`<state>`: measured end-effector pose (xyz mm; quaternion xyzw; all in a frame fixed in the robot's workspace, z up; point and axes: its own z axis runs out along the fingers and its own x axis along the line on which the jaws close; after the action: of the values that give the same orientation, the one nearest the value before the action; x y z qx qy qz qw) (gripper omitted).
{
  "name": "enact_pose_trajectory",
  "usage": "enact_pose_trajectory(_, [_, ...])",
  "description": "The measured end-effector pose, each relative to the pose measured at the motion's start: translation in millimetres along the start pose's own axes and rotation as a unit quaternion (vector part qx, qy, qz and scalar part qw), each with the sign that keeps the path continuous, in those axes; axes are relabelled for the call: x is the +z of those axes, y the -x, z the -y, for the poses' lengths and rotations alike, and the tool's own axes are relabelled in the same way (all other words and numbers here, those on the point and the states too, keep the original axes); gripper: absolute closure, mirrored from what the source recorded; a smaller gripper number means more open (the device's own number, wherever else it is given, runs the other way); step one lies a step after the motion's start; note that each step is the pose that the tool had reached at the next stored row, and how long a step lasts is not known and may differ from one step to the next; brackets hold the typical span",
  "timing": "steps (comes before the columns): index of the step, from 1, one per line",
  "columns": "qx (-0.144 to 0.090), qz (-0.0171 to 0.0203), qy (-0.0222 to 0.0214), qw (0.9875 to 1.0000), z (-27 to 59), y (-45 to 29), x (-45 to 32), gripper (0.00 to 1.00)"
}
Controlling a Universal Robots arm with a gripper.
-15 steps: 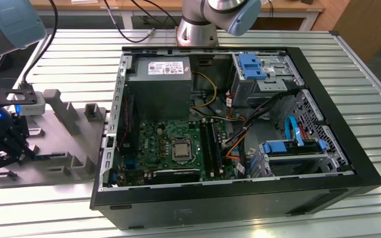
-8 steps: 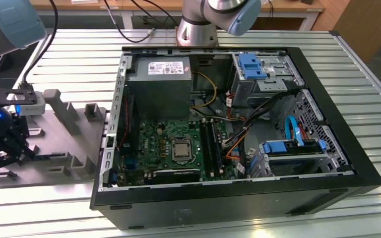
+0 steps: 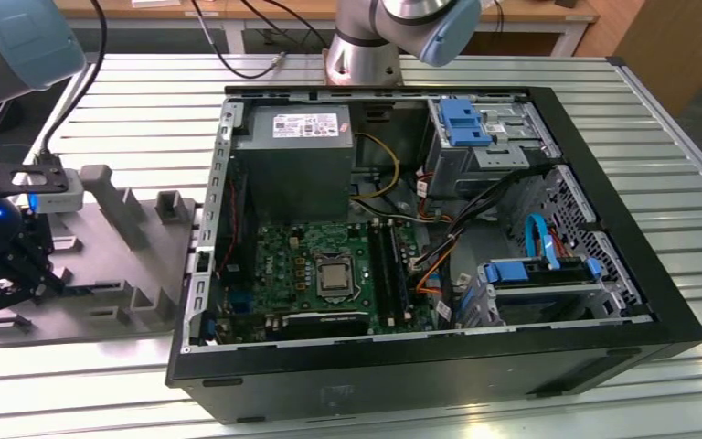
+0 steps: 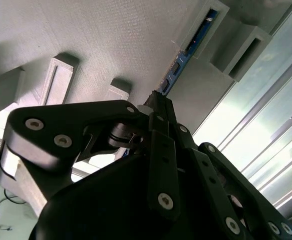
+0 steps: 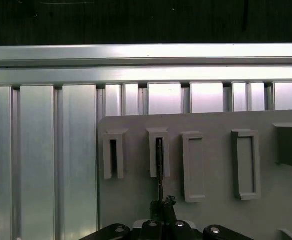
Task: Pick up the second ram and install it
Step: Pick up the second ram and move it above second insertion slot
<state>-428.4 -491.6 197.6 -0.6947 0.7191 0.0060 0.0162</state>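
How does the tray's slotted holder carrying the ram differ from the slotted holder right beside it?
The loaded holder has the second ram edge-on in its slot, running out to the claw; the neighbouring holder shows a bare dark slot. The loaded holder lines up with the claw; the neighbour sits off to its side. Both are grey raised blocks of like shape.

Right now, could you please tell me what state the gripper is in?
The gripper is closed on the second ram, which stands in a slot of the grey tray.
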Motion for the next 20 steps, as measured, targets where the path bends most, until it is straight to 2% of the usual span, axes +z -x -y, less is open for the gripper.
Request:
enact_pose_trajectory(6, [0.0, 0.0, 0.0, 1.0, 0.0, 0.2, -4.4, 0.88])
enact_pose_trajectory(20, [0.0, 0.0002, 0.0, 1.0, 0.0, 0.2, -4.7, 0.88])
